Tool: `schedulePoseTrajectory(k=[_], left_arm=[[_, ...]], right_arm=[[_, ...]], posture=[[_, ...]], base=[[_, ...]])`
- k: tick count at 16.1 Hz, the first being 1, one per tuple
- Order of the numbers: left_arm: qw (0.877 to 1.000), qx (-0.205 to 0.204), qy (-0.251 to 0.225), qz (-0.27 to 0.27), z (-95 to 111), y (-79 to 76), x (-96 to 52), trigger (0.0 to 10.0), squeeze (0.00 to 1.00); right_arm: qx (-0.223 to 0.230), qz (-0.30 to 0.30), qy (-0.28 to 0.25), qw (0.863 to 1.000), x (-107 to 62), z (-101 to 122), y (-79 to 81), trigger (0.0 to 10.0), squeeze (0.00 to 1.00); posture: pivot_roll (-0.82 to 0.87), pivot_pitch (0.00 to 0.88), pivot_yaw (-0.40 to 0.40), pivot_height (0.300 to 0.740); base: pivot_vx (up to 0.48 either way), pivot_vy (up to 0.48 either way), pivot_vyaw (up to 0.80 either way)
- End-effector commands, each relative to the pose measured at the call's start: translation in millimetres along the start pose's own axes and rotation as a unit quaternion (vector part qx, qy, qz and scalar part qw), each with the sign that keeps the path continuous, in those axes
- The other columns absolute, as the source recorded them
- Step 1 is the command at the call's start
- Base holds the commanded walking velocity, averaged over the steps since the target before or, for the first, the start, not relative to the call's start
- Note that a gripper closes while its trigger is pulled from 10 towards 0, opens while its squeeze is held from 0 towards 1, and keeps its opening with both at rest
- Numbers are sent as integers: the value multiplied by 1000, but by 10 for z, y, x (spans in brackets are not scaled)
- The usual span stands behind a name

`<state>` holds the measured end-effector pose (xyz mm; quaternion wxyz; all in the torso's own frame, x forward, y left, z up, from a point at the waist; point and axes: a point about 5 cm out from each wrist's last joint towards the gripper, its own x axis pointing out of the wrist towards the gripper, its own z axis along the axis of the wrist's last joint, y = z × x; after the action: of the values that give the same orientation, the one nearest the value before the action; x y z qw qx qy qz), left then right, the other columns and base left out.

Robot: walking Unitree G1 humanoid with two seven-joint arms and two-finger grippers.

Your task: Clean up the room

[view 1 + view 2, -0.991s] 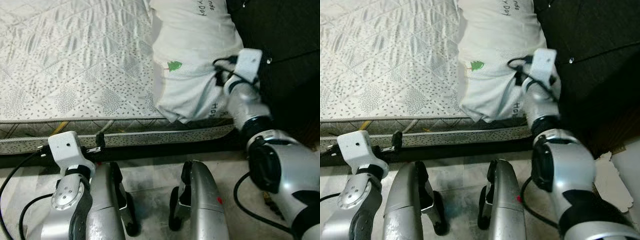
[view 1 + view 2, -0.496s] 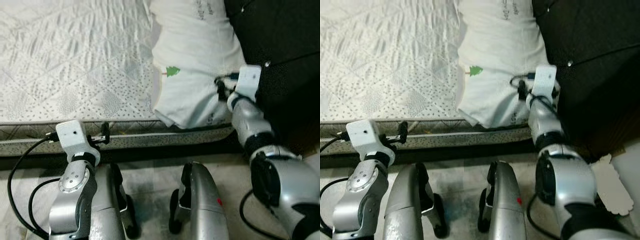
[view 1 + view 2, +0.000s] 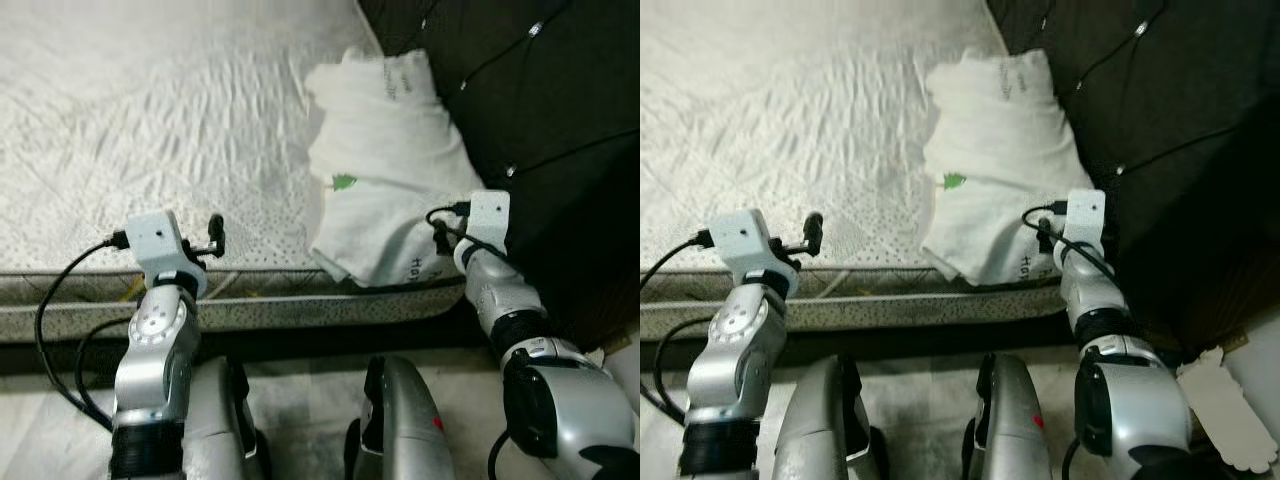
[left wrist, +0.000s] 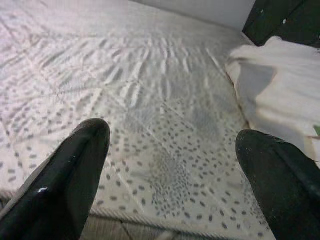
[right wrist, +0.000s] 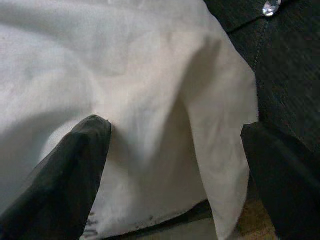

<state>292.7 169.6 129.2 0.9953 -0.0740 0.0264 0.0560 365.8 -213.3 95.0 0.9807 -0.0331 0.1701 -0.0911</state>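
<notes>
- The robot's two silver legs (image 3: 400, 420) stand on the floor just before the mattress's near edge.
- The left gripper (image 4: 172, 165) hangs over the near edge of the mattress (image 3: 150, 130), its jaws spread wide with only the speckled cover between them, grasping nothing.
- The right gripper (image 5: 175, 160) is at the mattress's near right corner, its jaws released and wide apart; one finger (image 5: 75, 170) lies against the pillow's cloth, the other beside the cloth's hanging corner.
- The pillow (image 3: 385, 200) lies along the right edge of the mattress, its near end drooping over the near edge. It is white, soft and creased, with a small green tree print and dark lettering on the cover.
- A dark tufted headboard (image 3: 540, 120) with shiny buttons stands just beside the pillow's right side.
</notes>
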Motion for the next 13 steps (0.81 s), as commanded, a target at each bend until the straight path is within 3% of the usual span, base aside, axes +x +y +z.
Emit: schedulePoseTrajectory(k=[1, 4, 6, 7, 9, 13], left_arm=[[1000, 3, -9, -3, 21, 2, 50, 10000, 0], [1000, -2, -28, 6, 75, 46, 141, 10000, 0], [999, -3, -43, 8, 88, 47, 142, 10000, 0], [999, -4, -50, 6, 90, 25, 166, 10000, 0], [998, -5, -68, -1, 147, -17, 227, 10000, 0], [996, -6, -89, -1, 240, -23, 335, 10000, 0]], right_arm=[[2, -6, 0, 1000, -16, 11, -26, 10000, 1000], [23, 11, -63, 998, -106, 101, 87, 10000, 1000], [14, 73, -165, 984, -299, 239, 327, 10000, 1000], [21, 110, -209, 971, -432, 299, 494, 10000, 0], [27, 135, -253, 958, -545, 422, 655, 10000, 0], [45, 132, -274, 952, -486, 611, 677, 10000, 0]], posture=[[83, 0, -52, 568], [64, 0, -52, 568], [55, 0, -49, 568], [52, 0, -45, 568], [55, 0, -40, 578], [59, 0, -32, 622]], base=[[0, 0, 0], [0, 0, 0], [0, 0, 0], [0, 0, 0], [0, 0, 0], [0, 0, 0]])
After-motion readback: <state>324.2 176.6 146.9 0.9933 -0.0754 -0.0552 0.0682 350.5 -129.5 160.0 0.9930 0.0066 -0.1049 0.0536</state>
